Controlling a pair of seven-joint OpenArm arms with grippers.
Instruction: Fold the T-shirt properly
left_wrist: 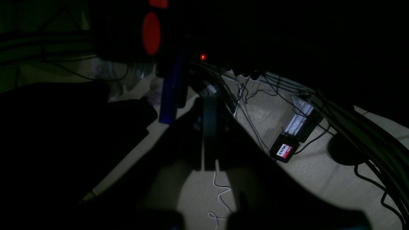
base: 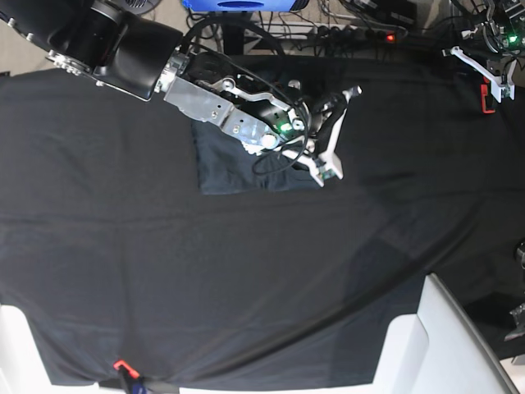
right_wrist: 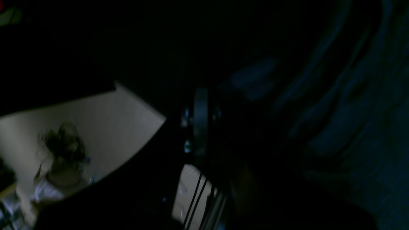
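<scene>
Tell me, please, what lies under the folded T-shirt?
The T-shirt lies flat on the black table cloth, which shows all around it. The right gripper and its arm hide the shirt's upper right part; anything beneath the shirt is covered.

The T-shirt (base: 225, 168) is plain dark slate-grey with a faint bluish cast, no print. The table cloth (base: 246, 271) beneath it is blacker and smooth. The arm (base: 115, 45) is black, with silver-grey metal plates toward its white gripper (base: 328, 156).

Black tablecloth (base: 246, 279) bare across lower frame; right arm (base: 164, 66) blocks upper centre over folded T-shirt (base: 225, 168).
</scene>
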